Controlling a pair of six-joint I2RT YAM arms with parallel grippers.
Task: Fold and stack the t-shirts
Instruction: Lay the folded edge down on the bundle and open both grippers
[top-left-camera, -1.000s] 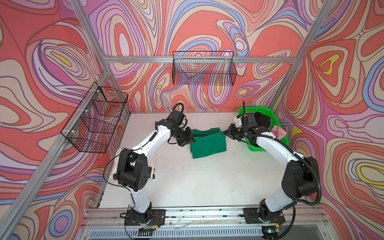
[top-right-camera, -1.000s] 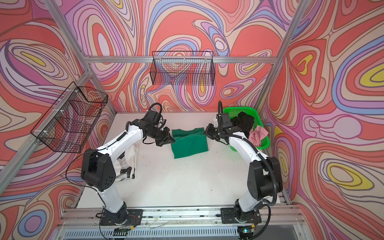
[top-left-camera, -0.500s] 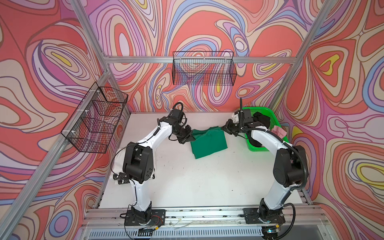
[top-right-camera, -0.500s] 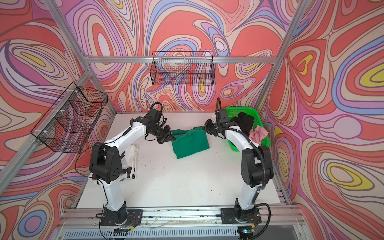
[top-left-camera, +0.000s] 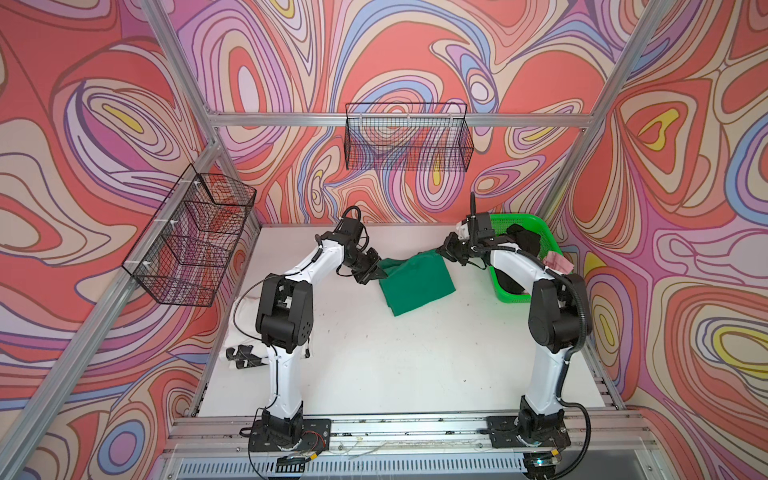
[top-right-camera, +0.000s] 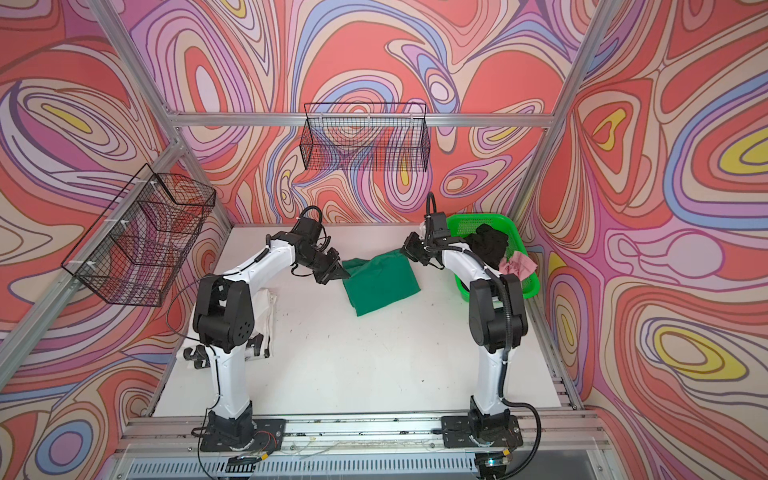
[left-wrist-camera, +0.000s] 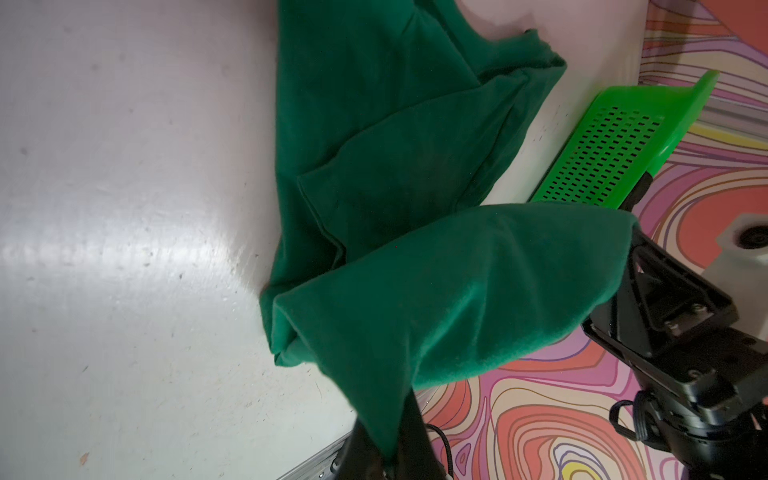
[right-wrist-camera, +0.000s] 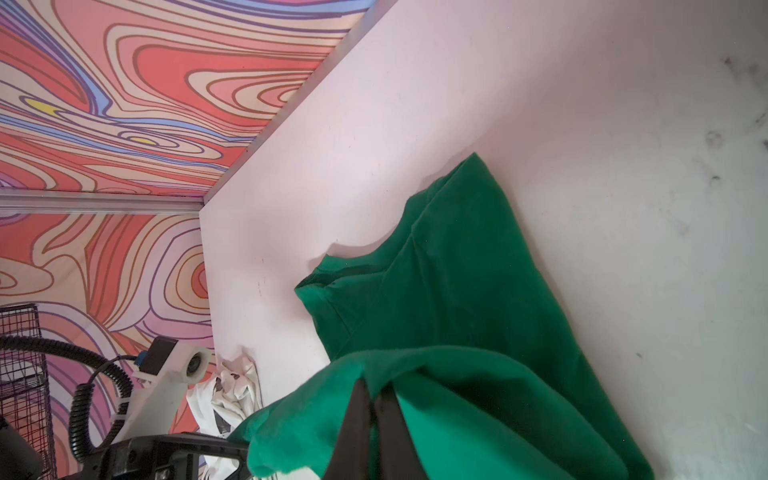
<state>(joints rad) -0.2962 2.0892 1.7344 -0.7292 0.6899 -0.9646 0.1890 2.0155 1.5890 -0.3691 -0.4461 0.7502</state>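
Two grippers hold one garment. We see the left gripper (top-left-camera: 376, 272) closed on the 10 o'clock corner of the dark green t-shirt (top-left-camera: 415, 286), and the right gripper (top-left-camera: 444, 251) closed on its 1 o'clock corner. Both corners are raised; the rest lies on the table (top-left-camera: 395, 365), toward 12 o'clock from its centre. The black t-shirt (top-left-camera: 525, 241) and pink t-shirt (top-left-camera: 557, 262) sit in the green basket (top-left-camera: 536, 220) at 2 o'clock. The white t-shirt (top-left-camera: 245, 309) lies at 9 o'clock.

Bright even light, soft shadows
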